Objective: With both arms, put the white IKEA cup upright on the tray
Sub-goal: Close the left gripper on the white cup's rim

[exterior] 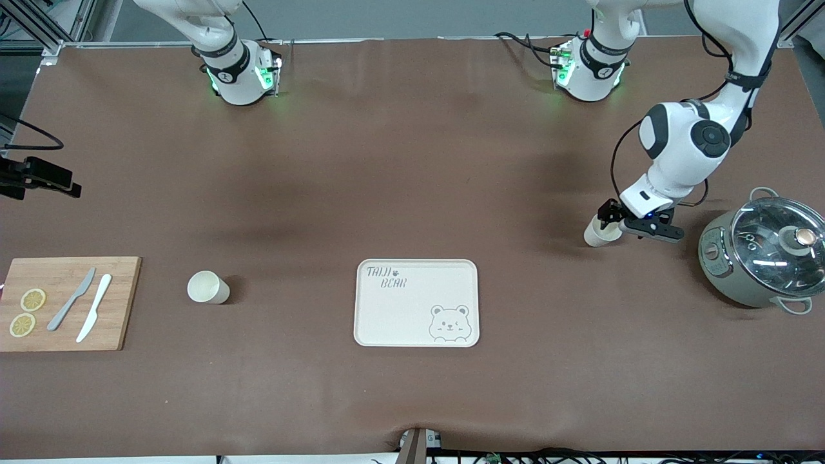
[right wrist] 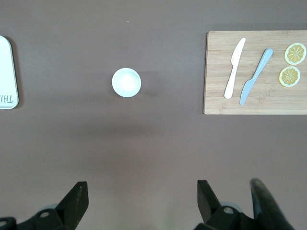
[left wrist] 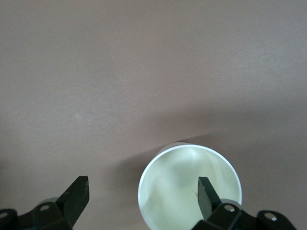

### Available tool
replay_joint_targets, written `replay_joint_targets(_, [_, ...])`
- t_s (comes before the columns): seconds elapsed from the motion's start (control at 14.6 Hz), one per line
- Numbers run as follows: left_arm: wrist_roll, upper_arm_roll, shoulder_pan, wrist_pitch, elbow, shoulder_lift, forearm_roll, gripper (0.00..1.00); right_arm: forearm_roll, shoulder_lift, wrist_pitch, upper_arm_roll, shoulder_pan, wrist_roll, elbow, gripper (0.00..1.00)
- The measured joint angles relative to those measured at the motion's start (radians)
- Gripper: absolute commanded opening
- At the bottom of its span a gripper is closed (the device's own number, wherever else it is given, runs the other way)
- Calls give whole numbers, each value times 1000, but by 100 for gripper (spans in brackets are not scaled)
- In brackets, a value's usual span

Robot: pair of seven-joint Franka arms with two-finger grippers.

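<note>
The cream tray (exterior: 416,303) with lettering lies mid-table, bare. One white cup (exterior: 598,233) sits on the table toward the left arm's end. My left gripper (exterior: 612,222) is down at it and open. In the left wrist view the cup (left wrist: 182,191) shows its open mouth, with one finger (left wrist: 206,191) inside the rim and the other outside; the left gripper (left wrist: 142,187) straddles the cup wall. A second white cup (exterior: 207,287) stands upright toward the right arm's end. My right gripper (right wrist: 142,189) hangs open and empty high above the table, with that cup (right wrist: 126,82) and the tray's edge (right wrist: 7,72) in its view.
A grey pot with a glass lid (exterior: 764,254) stands close beside the left gripper at the left arm's end. A wooden cutting board (exterior: 122,303) with two knives and two lemon slices lies at the right arm's end; it also shows in the right wrist view (right wrist: 216,72).
</note>
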Motion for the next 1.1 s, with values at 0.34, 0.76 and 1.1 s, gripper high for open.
replay_joint_targets(0.34, [0, 0, 0, 37, 0, 38, 0, 100, 0, 0, -5, 0, 0, 0, -1, 100])
replay_joint_targets(0.76, [0, 0, 0, 38, 0, 43, 0, 50, 0, 5, -8, -2, -1, 0, -1, 100])
replay_joint_targets(1.1, [-2, 0, 2, 164, -53, 45, 0, 0, 0, 6, -8, -2, -1, 0, -1, 100])
